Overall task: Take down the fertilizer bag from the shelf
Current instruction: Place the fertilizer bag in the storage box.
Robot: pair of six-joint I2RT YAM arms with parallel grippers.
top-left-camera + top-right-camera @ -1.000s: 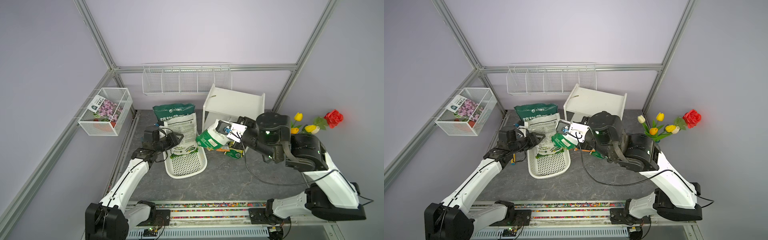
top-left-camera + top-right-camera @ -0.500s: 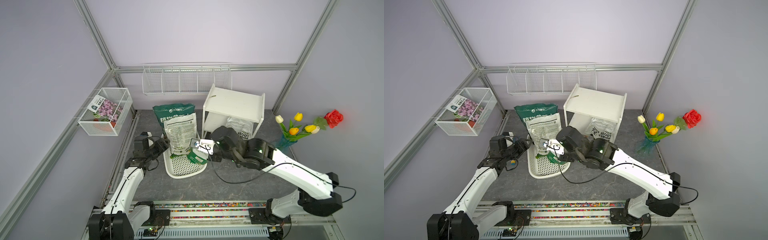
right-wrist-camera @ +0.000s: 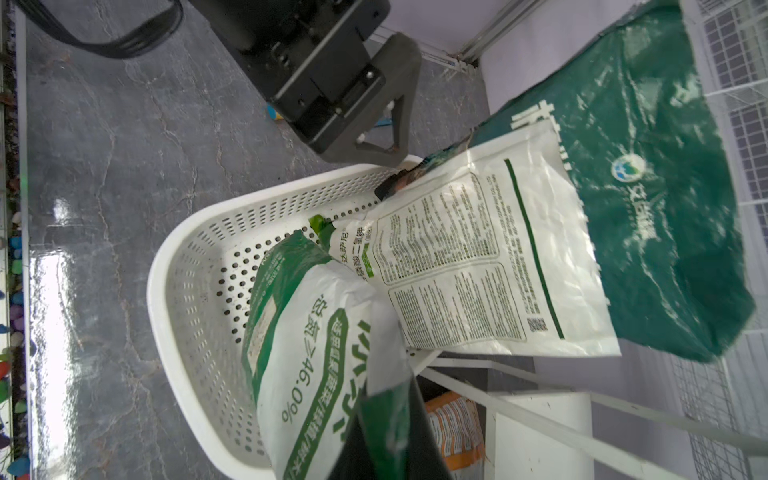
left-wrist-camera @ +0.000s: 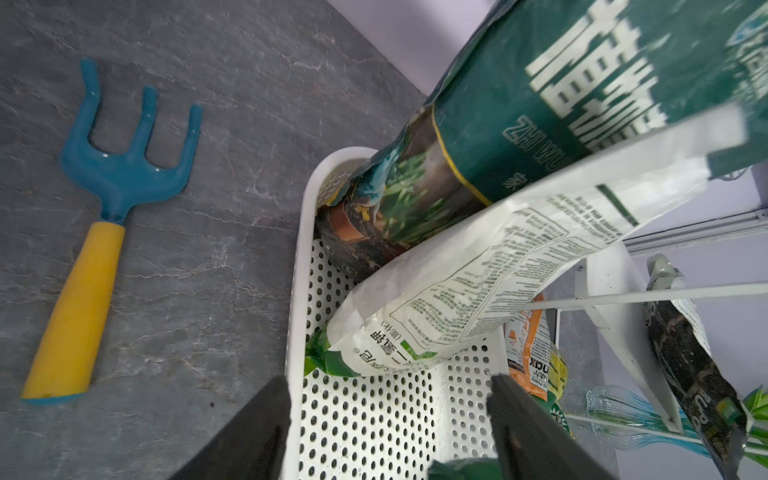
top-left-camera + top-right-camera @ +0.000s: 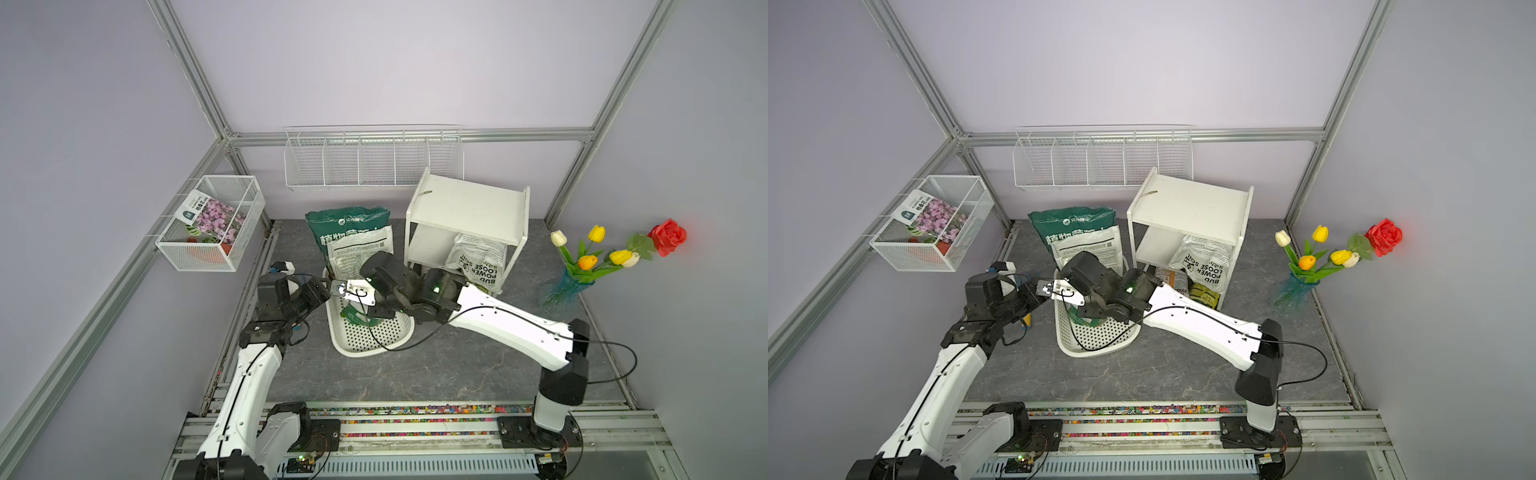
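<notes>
1. Nearest, at the bottom of both top views, two white arms reach from the base rail over the grey tabletop (image 5: 415, 374).
2. Just beyond, at centre frame, lies a white perforated basket (image 5: 365, 353). The left gripper (image 4: 388, 419) sits at its left rim with its jaws spread wide. One finger is outside the wall, the other is over the holed floor, and nothing is between them.
3. The right gripper (image 3: 390, 432) reaches in from the right, jaws pressed together on the top edge of the green-and-white fertilizer bag (image 3: 316, 353). The bag is off the shelf and hangs with its lower end inside the basket. Whether it touches the floor cannot be told.
4. In the left wrist view, a blue rake (image 4: 95, 208) with a yellow handle lies flat on the tabletop, beside the basket and apart from it.
5. At the basket's far end, a white printed bag (image 5: 359, 253) leans against a tall dark green bag (image 5: 349, 224).
6. Right of those bags, above centre, stands the shelf (image 5: 469, 203). A white soil bag (image 5: 478, 262) printed BUD POWER slumps under its top board.
7. A vase (image 5: 565, 291) of flowers stands at the right. A mesh box (image 5: 212, 232) hangs on the left wall, and a long wire basket (image 5: 374, 162) hangs on the back wall.
</notes>
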